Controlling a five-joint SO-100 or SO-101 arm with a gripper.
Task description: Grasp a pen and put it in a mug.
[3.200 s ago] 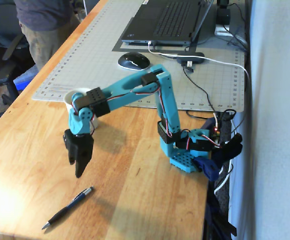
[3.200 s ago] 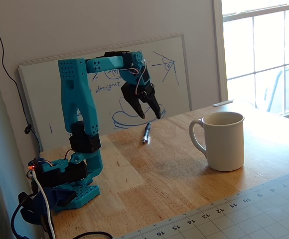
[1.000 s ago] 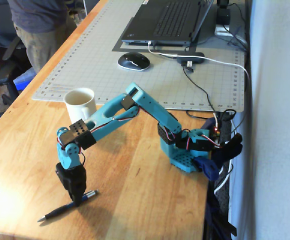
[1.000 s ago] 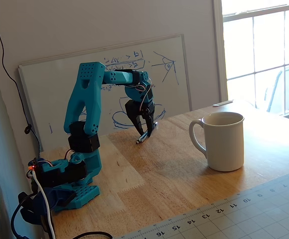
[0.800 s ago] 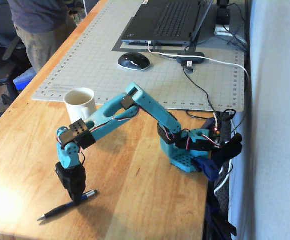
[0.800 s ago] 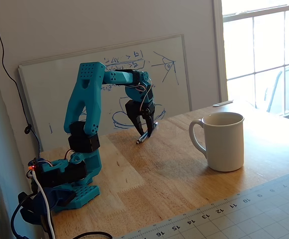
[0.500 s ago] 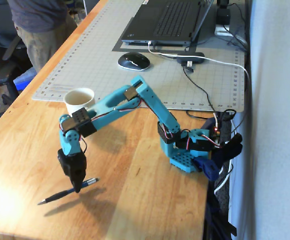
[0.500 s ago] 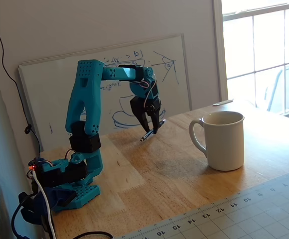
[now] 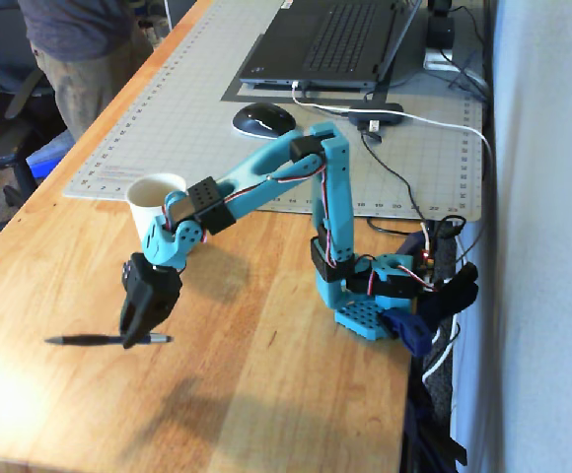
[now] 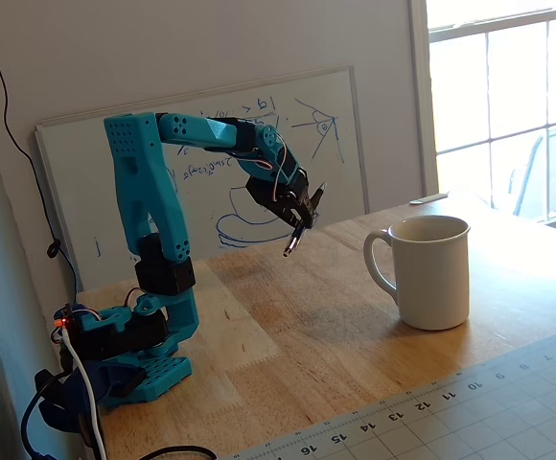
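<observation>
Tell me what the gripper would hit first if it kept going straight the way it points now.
The gripper, shut on the pen, points steeply down, so it would likely meet the bare wooden table just below it. The mug stands off to the side, seemingly out of that line.

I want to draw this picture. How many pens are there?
1. The pen is pinched in the gripper, just above the wooden table, away from the mug. I can't see any others.

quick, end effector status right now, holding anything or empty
end effector: closed on the pen, holding it clear above the table; the mug looks empty.
</observation>
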